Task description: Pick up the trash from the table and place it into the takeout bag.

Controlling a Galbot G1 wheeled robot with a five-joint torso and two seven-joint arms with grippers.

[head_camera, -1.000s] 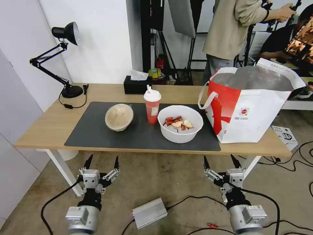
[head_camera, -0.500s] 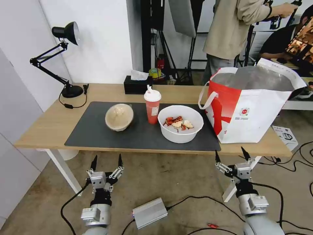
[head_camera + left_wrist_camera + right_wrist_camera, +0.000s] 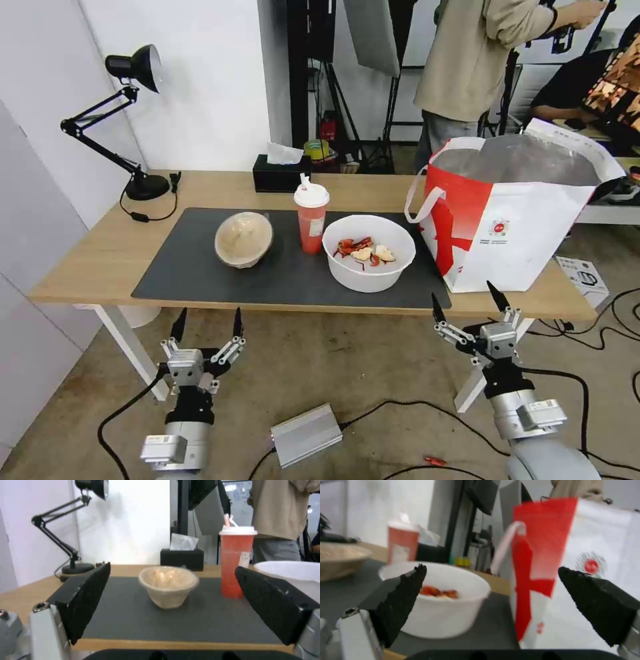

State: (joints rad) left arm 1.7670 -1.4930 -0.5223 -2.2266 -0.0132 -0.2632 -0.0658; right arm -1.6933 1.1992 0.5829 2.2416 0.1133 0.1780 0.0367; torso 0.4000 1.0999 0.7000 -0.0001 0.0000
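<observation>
Trash is seen laid out on the dark grey mat that covers the middle of the table. The white bowl with red food scraps is set on the mat's end nearest the takeout bag, just beside it but apart. The red drink cup with white lid is stood upright on the mat just beside that bowl, on the side away from the bag, and the beige lidded bowl is placed farther along the mat from the cup. The bag is stood open on the table just off the mat's end, its foil lining exposed.

Both grippers are held above table height at the table's near edge, off the mat. The left gripper is spread wide and empty, facing the beige bowl. The right gripper is likewise spread wide and empty, aimed between the white bowl and the bag.
</observation>
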